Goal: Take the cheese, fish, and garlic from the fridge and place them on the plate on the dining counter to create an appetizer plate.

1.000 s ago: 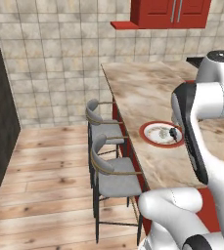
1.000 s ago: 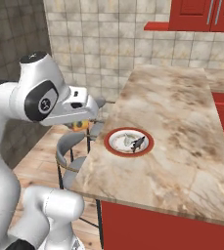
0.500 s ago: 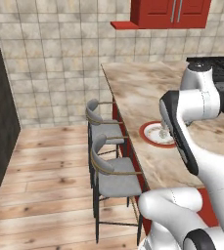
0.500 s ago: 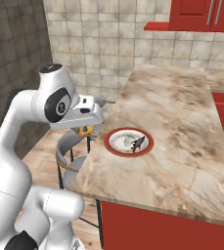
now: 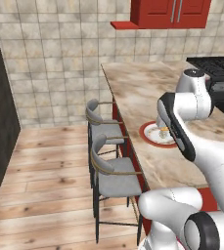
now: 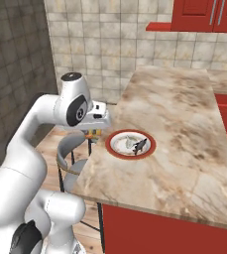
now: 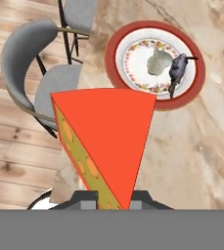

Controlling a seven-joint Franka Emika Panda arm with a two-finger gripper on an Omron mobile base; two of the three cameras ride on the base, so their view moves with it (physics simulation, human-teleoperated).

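- Two items, the garlic (image 7: 157, 62) and the dark fish (image 7: 178, 71), already lay on the plate (image 7: 117, 43); the last step, bringing the cheese, was in hand.
- Table (image 6: 184, 129): beige marbled top, mostly beyond the pincer.
- Stool (image 7: 25, 58): grey, on the plank floor to the left of the pincer.
- Plate: just ahead of the pincer, near the table's edge.
- Pincer (image 7: 111, 197): clamped on the cheese (image 7: 103, 141), short of the plate; it likely needed to go forward, then let go.

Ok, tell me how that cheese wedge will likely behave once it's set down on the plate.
The cheese looks like a stiff, flat-sided wedge, so it should probably sit still rather than roll. Held in the claw at its narrow end, it may tip onto a broad face. The plate already holds the garlic and fish, so space looks tight.
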